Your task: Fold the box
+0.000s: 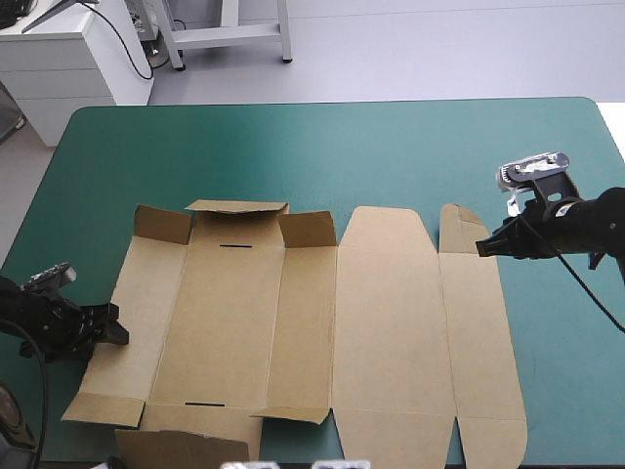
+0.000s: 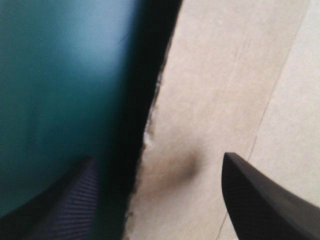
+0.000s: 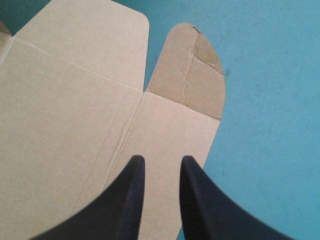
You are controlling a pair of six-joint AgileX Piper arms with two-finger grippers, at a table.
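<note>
The brown box [image 1: 391, 322] lies as a flat cut sheet across the middle of the table. Its small flaps [image 1: 164, 225] on the left part's far side stand partly raised. My left gripper [image 1: 115, 332] is low at the sheet's left edge. In the left wrist view it [image 2: 159, 159] is open, with the board's edge [image 2: 165, 100] running between its fingers. My right gripper [image 1: 481, 247] hovers over the narrow right panel near the rounded far flap [image 3: 192, 75]. Its fingers [image 3: 132, 200] stand a narrow gap apart above the board [image 3: 75, 125], gripping nothing.
Teal-green cover [image 1: 342, 147] shows between the box and the table's far edge, and to the right of the box [image 1: 566, 342]. The box's near flaps [image 1: 181, 447] reach the table's front edge.
</note>
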